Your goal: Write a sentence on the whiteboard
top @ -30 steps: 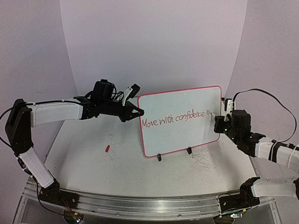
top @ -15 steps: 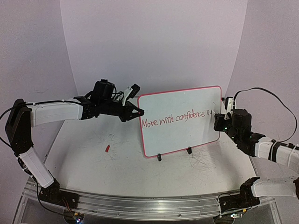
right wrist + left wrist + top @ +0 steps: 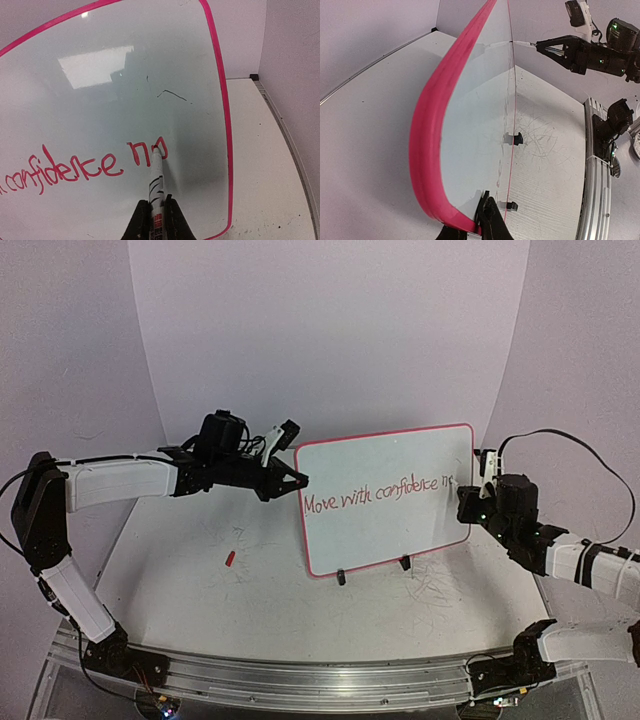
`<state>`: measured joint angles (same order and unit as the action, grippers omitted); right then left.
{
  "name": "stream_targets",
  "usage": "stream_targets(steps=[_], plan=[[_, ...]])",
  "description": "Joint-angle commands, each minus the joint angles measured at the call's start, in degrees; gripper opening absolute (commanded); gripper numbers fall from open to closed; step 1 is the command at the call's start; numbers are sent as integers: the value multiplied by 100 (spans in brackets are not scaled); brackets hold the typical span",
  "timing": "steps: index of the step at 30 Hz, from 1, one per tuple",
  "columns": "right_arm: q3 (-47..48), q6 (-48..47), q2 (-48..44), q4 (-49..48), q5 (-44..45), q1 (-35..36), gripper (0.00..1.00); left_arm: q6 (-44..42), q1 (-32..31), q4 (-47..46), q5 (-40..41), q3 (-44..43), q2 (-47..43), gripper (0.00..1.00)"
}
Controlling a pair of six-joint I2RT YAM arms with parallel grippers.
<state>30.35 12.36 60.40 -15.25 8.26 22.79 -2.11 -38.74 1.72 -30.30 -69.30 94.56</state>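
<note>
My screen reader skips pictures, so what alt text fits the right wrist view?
The right gripper, shut on a white-barrelled marker, presses its tip to a red-rimmed glossy whiteboard, at the end of a red handwritten sentence showing "confidence" plus unfinished strokes.

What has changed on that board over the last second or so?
Very little. The right gripper, shut on the marker, shifted only slightly at the end of the sentence, where the last red letters look a little different. Which way it moved is too slight to tell. The left gripper has kept its hold on the whiteboard at its left edge. The board and the small red piece have not moved.
</note>
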Motion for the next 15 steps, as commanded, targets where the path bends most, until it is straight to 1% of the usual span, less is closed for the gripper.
stream_targets(steps=[1, 6, 10, 15], plan=[[32, 48, -80, 104, -42, -7, 0, -880, -16, 628, 1005, 54, 99, 0], [-69, 43, -613, 262, 240, -55, 0, -891, -14, 628, 1044, 61, 124, 0], [-163, 100, -670, 306, -143, -434, 0, -898, -15, 628, 1041, 48, 121, 0], [-147, 66, -629, 192, -451, -640, 0, -901, -21, 626, 1043, 60, 115, 0]])
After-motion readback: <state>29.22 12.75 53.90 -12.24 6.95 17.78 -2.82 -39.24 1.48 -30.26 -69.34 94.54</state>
